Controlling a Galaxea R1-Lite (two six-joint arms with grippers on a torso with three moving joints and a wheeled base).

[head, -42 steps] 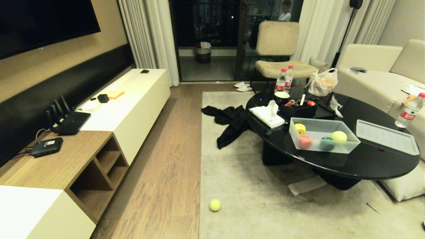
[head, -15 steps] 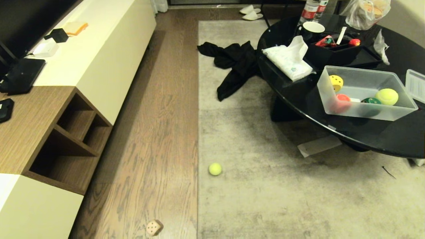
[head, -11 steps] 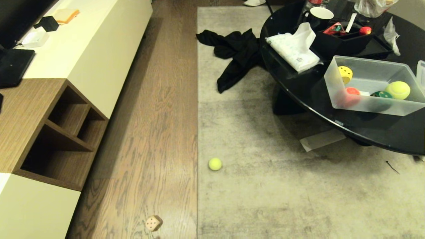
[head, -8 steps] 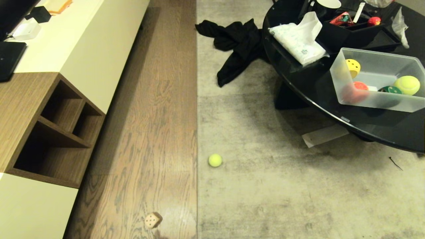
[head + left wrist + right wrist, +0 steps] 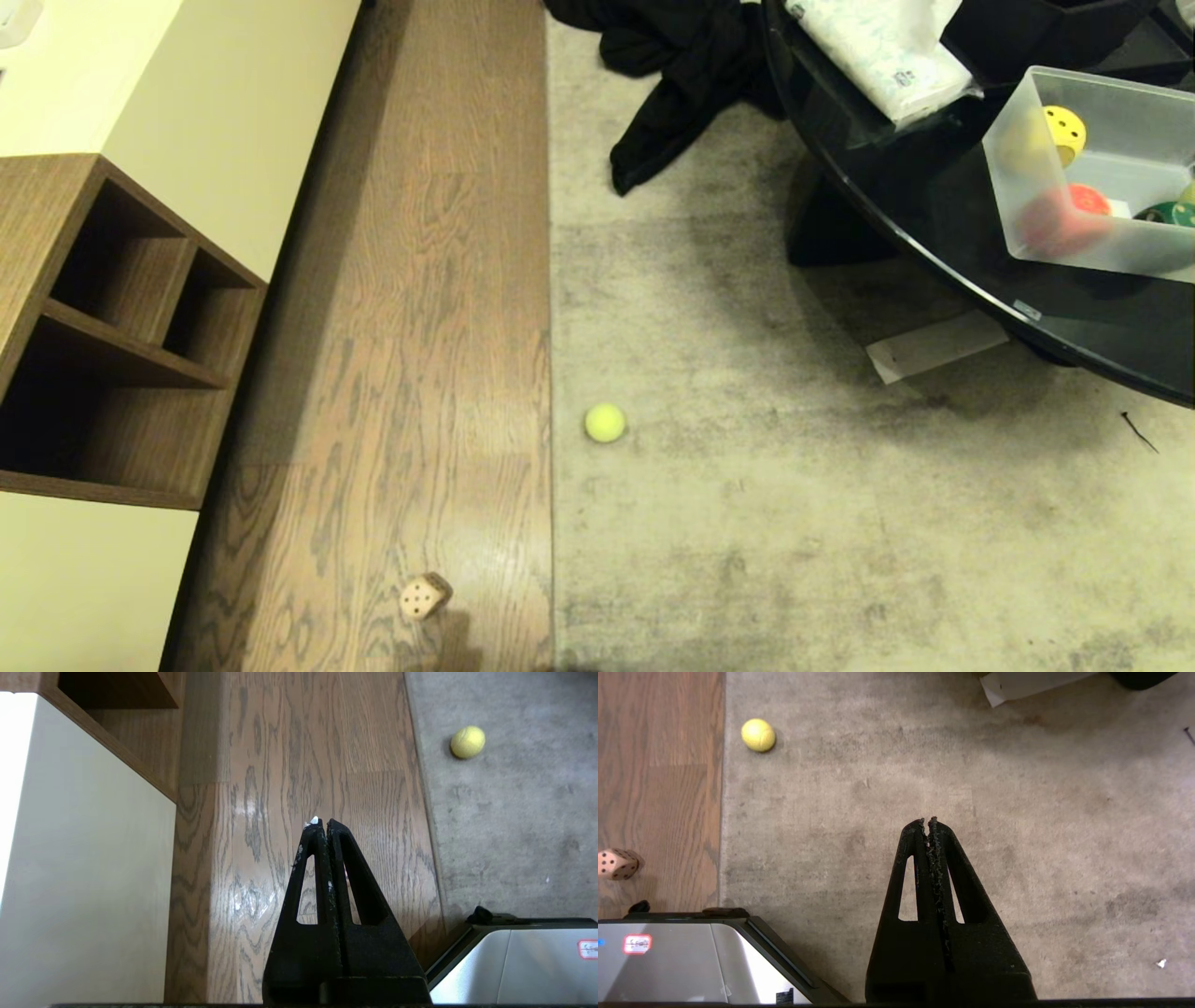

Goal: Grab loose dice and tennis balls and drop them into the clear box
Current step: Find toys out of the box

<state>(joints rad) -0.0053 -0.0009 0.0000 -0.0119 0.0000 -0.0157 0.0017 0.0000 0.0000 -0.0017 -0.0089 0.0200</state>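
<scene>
End effectors both closed, empty: left (image 5: 322, 823) over wood floor, right (image 5: 927, 822) over rug. Ball (image 5: 758, 735) ahead-left of right one, die (image 5: 616, 864) further left. Box (image 5: 1083, 168) on surface.

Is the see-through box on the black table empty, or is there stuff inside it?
Not empty. The clear box has no lid on and holds yellow, red and green spotted pieces; its right part is out of view.

rug (image 5: 794, 523) | black garment (image 5: 681, 84) on it | black table (image 5: 915, 215) | wooden cabinet (image 5: 103, 308)
</scene>
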